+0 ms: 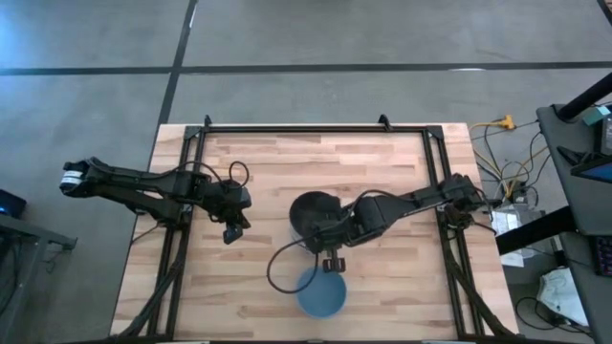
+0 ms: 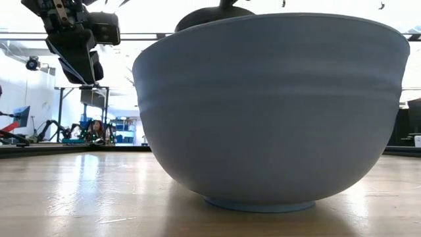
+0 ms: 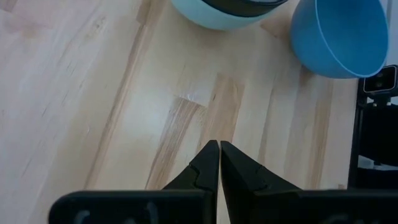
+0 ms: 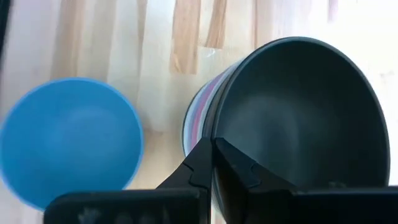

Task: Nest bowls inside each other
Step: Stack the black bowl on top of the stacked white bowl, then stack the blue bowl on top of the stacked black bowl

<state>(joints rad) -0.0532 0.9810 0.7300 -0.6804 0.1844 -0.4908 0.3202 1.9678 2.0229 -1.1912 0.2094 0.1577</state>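
Observation:
A stack of nested bowls [image 1: 313, 219] stands on its base mid-table, with a black bowl [image 4: 298, 112] on top and pink, lavender and white rims [image 4: 196, 124] showing beneath. A single blue bowl [image 1: 321, 292] sits upright near the table's near edge and fills the low view [image 2: 270, 112]. My right gripper [image 1: 332, 261] is shut on the near rim of the black bowl. My left gripper [image 1: 232, 232] is shut over bare wood [image 3: 219, 144], left of the stack [image 3: 230, 11].
A black metal frame [image 1: 316, 128] borders the wooden table on its far, left and right sides. A dark cable [image 1: 279, 268] loops from my right gripper, left of the blue bowl. Bare wood lies left of and behind the stack. Cables and equipment [image 1: 574, 191] sit off the table's right side.

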